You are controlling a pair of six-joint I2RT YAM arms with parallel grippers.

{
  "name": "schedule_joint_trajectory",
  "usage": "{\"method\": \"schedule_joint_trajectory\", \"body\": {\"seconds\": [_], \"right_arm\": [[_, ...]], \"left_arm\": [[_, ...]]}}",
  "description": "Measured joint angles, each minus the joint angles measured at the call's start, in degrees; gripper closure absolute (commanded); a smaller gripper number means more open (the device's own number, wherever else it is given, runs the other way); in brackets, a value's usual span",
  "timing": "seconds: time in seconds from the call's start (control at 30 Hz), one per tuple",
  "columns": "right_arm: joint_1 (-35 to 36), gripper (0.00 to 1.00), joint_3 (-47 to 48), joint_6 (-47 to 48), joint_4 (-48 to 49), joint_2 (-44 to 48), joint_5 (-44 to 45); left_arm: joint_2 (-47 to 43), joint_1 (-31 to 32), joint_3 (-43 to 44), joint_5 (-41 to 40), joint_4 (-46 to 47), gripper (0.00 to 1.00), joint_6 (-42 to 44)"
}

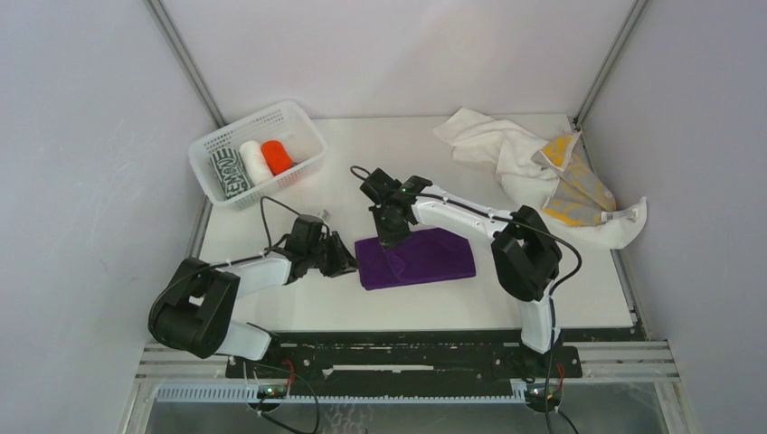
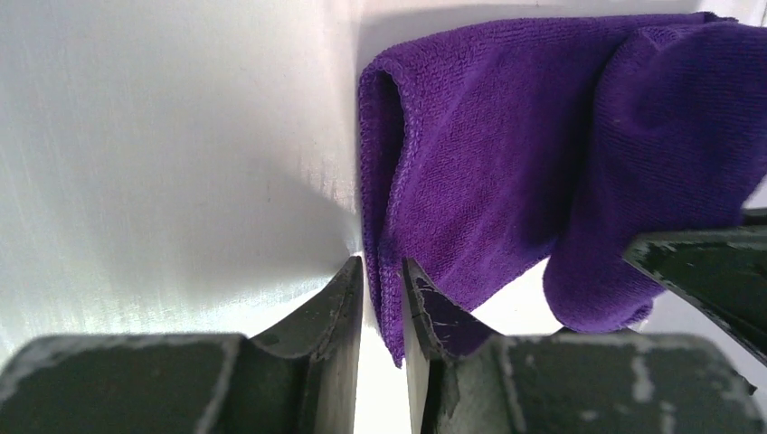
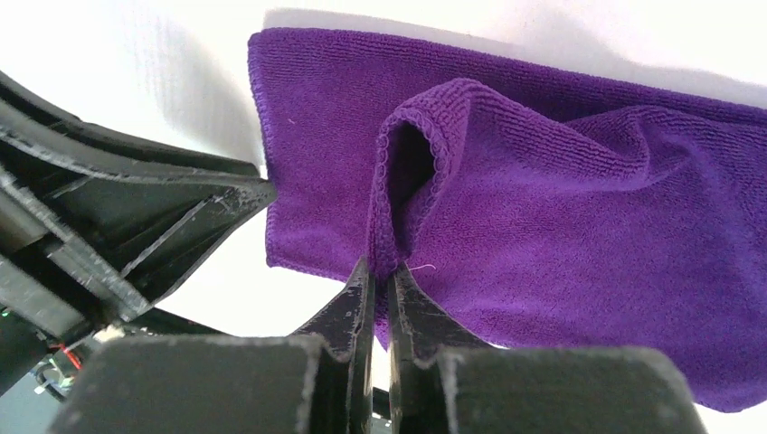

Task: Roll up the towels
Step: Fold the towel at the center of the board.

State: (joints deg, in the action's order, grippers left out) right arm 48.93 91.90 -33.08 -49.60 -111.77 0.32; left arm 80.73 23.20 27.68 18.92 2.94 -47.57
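Note:
A purple towel [image 1: 425, 258] lies partly folded on the white table between both arms. My left gripper [image 1: 348, 265] is at its left edge; in the left wrist view the fingertips [image 2: 383, 271] are still slightly open at the towel's hem [image 2: 506, 154]. My right gripper [image 1: 391, 240] is over the towel's left part; in the right wrist view its jaws [image 3: 380, 271] are shut on a pinched-up loop of the purple towel [image 3: 579, 208]. A white towel [image 1: 493, 145] and a yellow-and-grey patterned towel [image 1: 570, 185] lie crumpled at the back right.
A white mesh basket [image 1: 298, 122] at the back left holds three rolled towels: green-and-white [image 1: 226, 174], white [image 1: 255, 161] and orange-red [image 1: 277, 155]. The two grippers are very close together. Enclosure walls stand on all sides.

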Motion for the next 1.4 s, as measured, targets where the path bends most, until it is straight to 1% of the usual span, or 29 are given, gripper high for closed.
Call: {"method": "schedule_joint_trajectory", "body": {"seconds": [0.1, 0.2, 0.33, 0.7, 1.4], "right_arm": [[0.1, 1.00, 0.4, -0.3, 0.0, -1.8, -0.1], [0.4, 1.00, 0.5, -0.4, 0.0, -3.6, -0.5], [0.9, 1.00, 0.5, -0.4, 0.0, -5.0, -1.2], [1.5, 1.00, 1.3, -0.4, -0.8, -4.7, -1.4], [1.8, 1.00, 3.4, -1.9, -2.0, -3.8, -1.5]], "left_arm": [[0.0, 0.1, 0.0, 0.0, 0.0, 0.74, 0.0], [0.4, 0.2, 0.0, 0.0, 0.4, 0.78, 0.0], [1.4, 0.6, 0.0, 0.8, 1.7, 0.80, -0.1], [2.1, 1.3, 0.0, 0.9, 2.6, 0.83, -0.5], [2.1, 2.1, 0.0, 0.8, 2.6, 0.84, -0.5]]}}
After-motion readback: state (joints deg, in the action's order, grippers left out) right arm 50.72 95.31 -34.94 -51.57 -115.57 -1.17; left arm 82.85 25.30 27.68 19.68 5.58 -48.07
